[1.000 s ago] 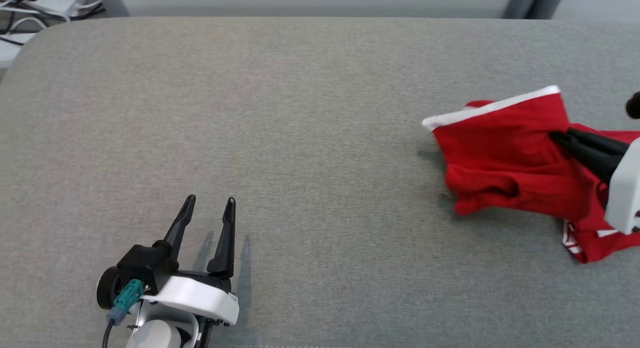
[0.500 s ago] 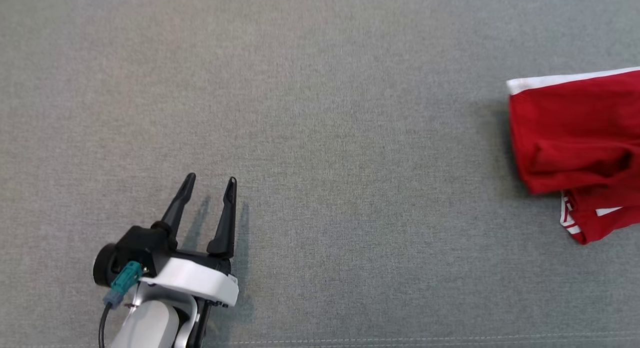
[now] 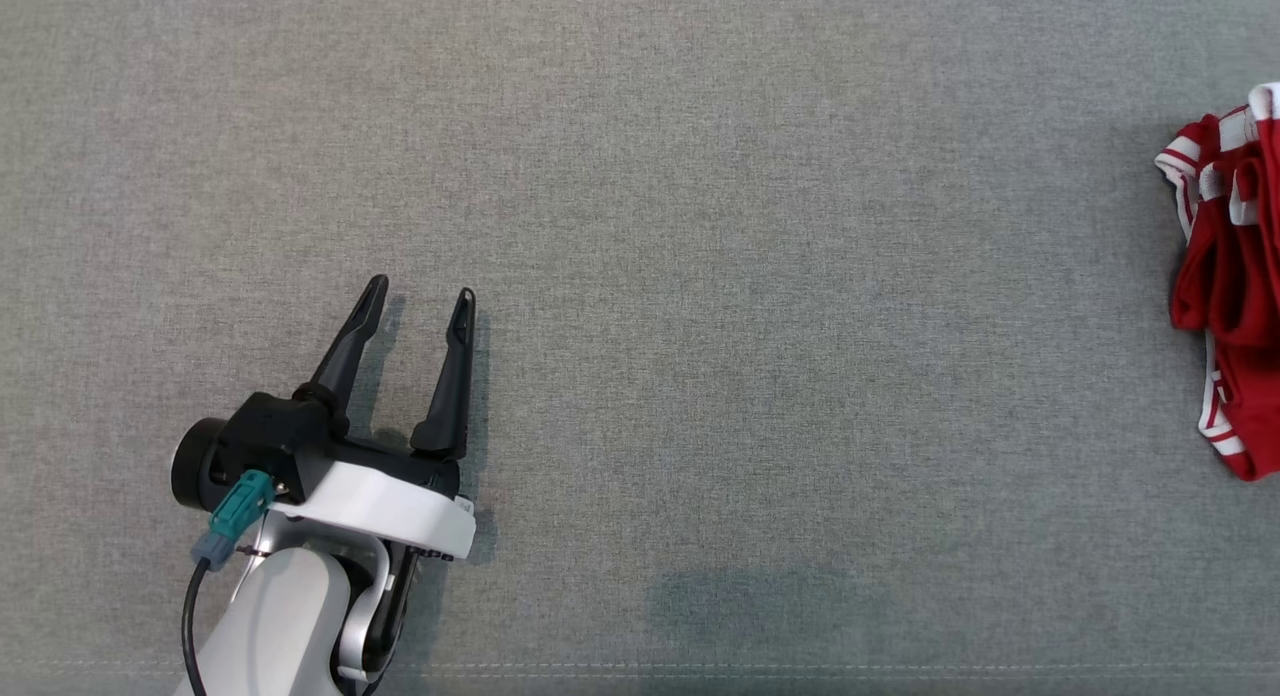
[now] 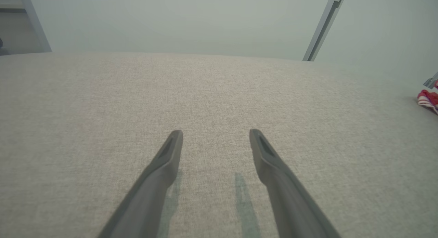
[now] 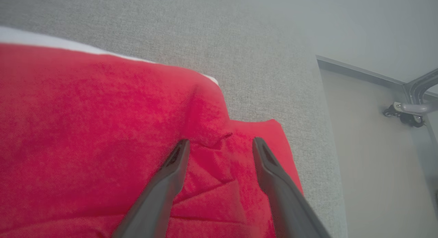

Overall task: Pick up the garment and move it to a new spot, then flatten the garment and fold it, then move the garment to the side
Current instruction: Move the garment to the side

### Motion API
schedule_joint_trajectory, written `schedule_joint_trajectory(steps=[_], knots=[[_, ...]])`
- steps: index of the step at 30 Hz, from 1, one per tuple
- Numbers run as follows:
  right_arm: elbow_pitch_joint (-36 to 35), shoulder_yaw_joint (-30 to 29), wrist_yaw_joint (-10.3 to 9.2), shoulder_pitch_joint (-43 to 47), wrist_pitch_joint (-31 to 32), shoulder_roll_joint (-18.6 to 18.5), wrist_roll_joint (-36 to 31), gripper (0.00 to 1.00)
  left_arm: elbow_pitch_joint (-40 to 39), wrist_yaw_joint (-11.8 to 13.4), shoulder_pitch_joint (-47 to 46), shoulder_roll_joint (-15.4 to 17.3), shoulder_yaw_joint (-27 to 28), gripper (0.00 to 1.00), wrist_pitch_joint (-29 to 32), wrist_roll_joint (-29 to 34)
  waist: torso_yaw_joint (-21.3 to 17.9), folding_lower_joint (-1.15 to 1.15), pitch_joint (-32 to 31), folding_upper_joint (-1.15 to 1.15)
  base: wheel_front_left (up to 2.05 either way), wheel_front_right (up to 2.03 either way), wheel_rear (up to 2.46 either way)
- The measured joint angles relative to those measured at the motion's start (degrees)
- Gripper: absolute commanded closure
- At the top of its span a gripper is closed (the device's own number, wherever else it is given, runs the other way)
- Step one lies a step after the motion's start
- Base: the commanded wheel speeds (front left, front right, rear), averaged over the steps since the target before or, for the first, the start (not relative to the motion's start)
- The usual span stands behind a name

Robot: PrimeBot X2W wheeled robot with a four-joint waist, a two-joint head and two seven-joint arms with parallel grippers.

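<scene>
Surface: a counter covered in grey woven fabric, with a stitched seam along its near edge in the head view
Cloth: the garment was red with white trim and thin white stripes; it lay bunched on the counter at the far right of the head view, partly cut off by the frame and well apart from the left gripper
Cloth up close: in the right wrist view the garment lay in soft folds with a white band along its upper edge, and it sat near the counter's edge
Left arm: the left gripper sat low at the lower left of the head view over bare fabric, its two dark fingers spread apart with nothing between them and thin shadows beside them
Left wrist view: the same fingers splayed over the bare counter, and a small red and white piece of the garment showed at the right edge
Right arm: the right gripper pointed down at the red cloth with its fingers apart and a crease lying between the tips; nothing was pinched, and whether the tips touched the cloth could not be told
Fittings: a teal connector with a black cable sat on the left wrist
Surroundings: a pale floor and a castor on a metal leg lay beyond the counter; a grey post slanted behind it
</scene>
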Motion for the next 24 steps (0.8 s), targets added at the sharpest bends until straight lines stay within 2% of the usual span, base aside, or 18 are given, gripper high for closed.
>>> schedule_joint_trajectory(steps=[4,9,17,20,24], knots=[[2.3,-1.6,0.00,0.1,-5.0,2.6,1.5,0.00,0.0,0.0,-0.1,0.1,0.0,0.00,0.0,0.0,-0.3,0.00,-0.4,0.00,0.00,0.00,0.00],[1.9,-3.7,0.00,2.9,-12.5,5.2,3.2,0.00,0.4,0.0,0.0,0.3,-0.1,0.00,0.0,0.0,-1.3,0.00,-1.9,0.00,0.00,0.00,0.00],[-3.6,-7.9,0.00,13.0,-21.7,10.0,3.3,0.00,0.5,0.1,0.5,1.2,-0.3,0.00,0.2,-0.2,-2.9,0.00,-5.5,0.00,0.00,0.00,0.00],[-6.8,-11.8,0.00,17.2,-22.3,12.9,1.4,0.00,0.4,0.5,1.7,1.4,-0.3,0.00,0.5,-0.4,-3.3,0.00,-7.2,0.00,0.00,0.00,0.00],[-13.2,-20.3,-0.01,21.5,-22.7,17.0,-3.8,0.00,-0.3,1.2,3.1,1.8,0.3,0.00,0.5,-0.5,-3.5,0.00,-9.2,0.00,0.00,0.00,0.00]])
